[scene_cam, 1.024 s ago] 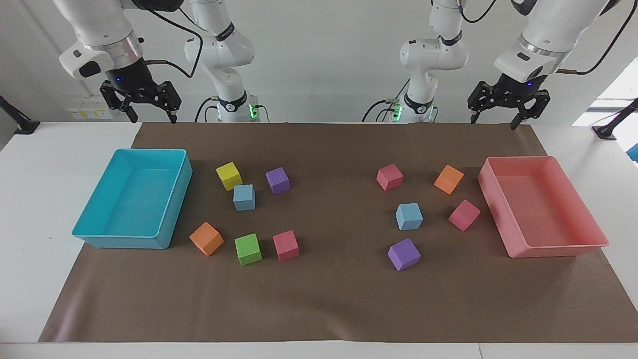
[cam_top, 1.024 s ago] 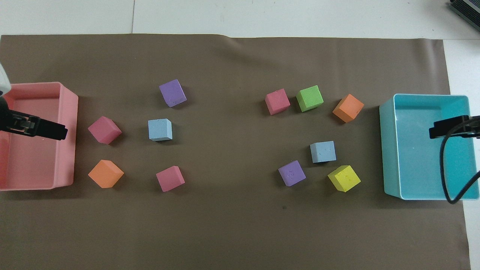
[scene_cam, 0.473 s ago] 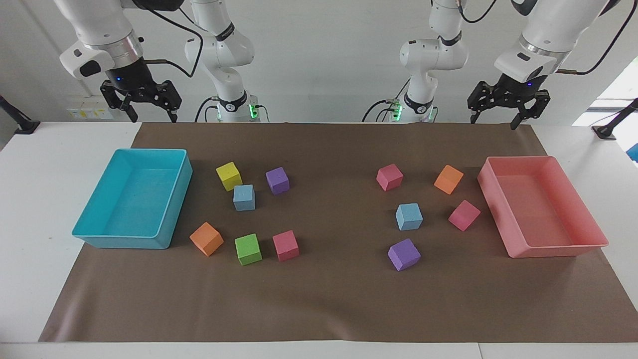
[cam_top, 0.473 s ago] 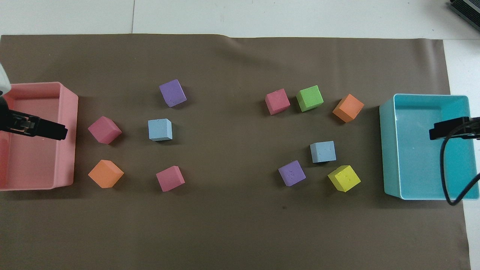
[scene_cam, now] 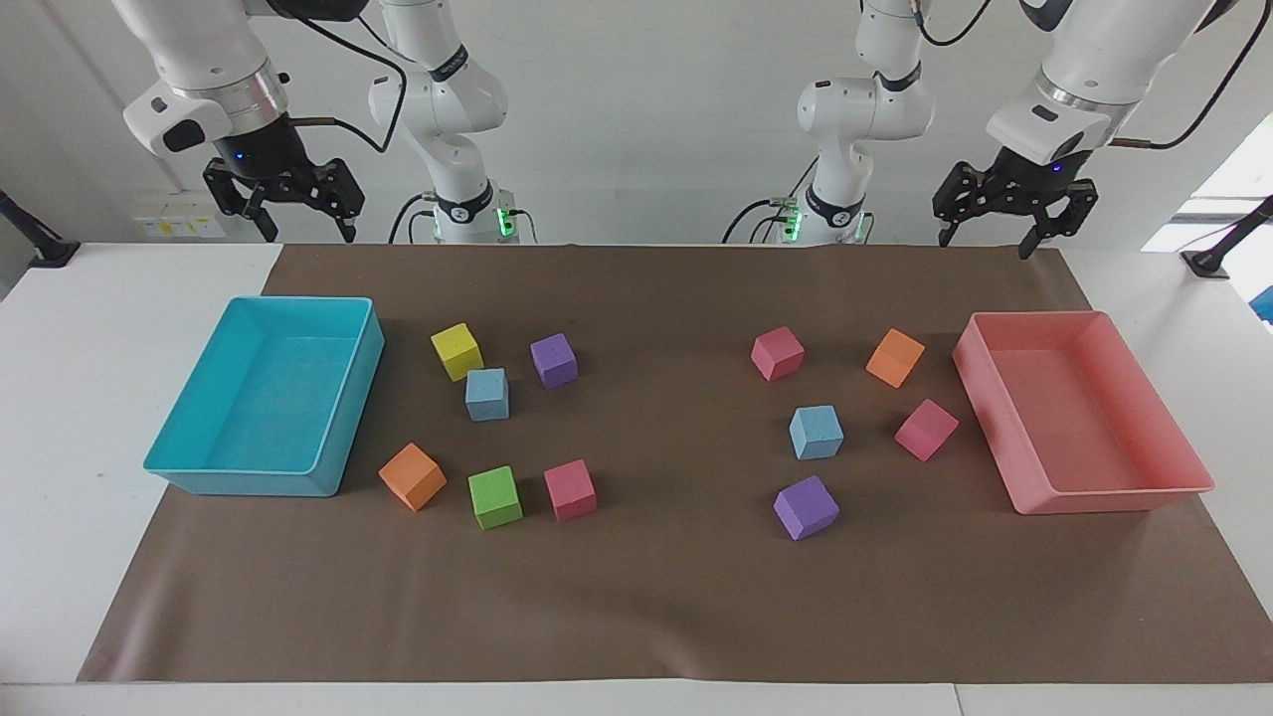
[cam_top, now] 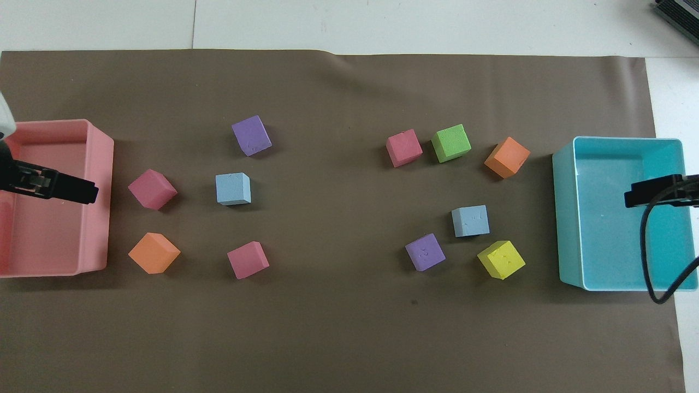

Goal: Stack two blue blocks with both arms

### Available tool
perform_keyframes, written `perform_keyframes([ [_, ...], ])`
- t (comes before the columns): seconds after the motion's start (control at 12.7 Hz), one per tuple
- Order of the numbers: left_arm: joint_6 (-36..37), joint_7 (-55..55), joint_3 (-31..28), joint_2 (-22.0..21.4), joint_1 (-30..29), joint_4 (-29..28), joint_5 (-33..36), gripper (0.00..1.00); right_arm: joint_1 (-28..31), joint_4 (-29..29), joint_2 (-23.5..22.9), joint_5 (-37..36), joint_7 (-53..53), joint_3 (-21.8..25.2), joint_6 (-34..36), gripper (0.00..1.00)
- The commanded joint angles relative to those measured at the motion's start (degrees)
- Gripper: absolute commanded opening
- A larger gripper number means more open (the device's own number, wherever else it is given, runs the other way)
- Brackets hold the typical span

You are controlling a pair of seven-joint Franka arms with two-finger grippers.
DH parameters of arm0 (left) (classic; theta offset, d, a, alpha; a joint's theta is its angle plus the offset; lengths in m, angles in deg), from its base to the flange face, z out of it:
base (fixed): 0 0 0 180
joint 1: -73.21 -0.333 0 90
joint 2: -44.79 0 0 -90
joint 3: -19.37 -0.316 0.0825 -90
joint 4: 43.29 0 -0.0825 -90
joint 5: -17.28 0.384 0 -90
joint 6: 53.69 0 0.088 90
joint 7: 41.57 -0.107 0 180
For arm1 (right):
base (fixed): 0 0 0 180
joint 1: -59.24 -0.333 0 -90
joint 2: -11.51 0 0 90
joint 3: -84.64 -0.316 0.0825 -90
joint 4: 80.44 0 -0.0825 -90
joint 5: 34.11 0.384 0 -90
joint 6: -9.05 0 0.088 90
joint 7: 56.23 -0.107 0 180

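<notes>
Two light blue blocks lie apart on the brown mat. One blue block [scene_cam: 487,394] [cam_top: 470,221] sits between a yellow cube and a purple cube, toward the right arm's end. The other blue block [scene_cam: 817,432] [cam_top: 233,189] rests among pink, orange and purple cubes toward the left arm's end. My right gripper [scene_cam: 306,235] hangs open and empty, high above the table, by the cyan tray. My left gripper [scene_cam: 985,245] hangs open and empty at the same height by the pink tray. Neither gripper touches anything.
A cyan tray [scene_cam: 338,438] stands at the right arm's end and a pink tray [scene_cam: 1004,428] at the left arm's end. Yellow [scene_cam: 456,351], purple [scene_cam: 553,360], orange [scene_cam: 412,476], green [scene_cam: 495,497] and pink [scene_cam: 570,489] cubes surround the first blue block.
The right gripper has shifted very slightly, at the same height. The left gripper and all the blocks have stayed where they were.
</notes>
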Motion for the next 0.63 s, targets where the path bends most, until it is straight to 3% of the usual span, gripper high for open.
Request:
perform_keyframes([
  [0.0, 0.5, -0.2, 0.5, -0.7, -0.9, -0.5, 0.0, 1.0, 0.1, -1.9, 1.5, 0.0, 0.4, -0.2, -1.1, 1.0],
  [0.55, 0.3, -0.1, 0.5, -0.7, -0.5, -0.5, 0.0, 1.0, 0.1, -1.9, 1.5, 0.0, 0.3, -0.2, -1.0, 1.0],
])
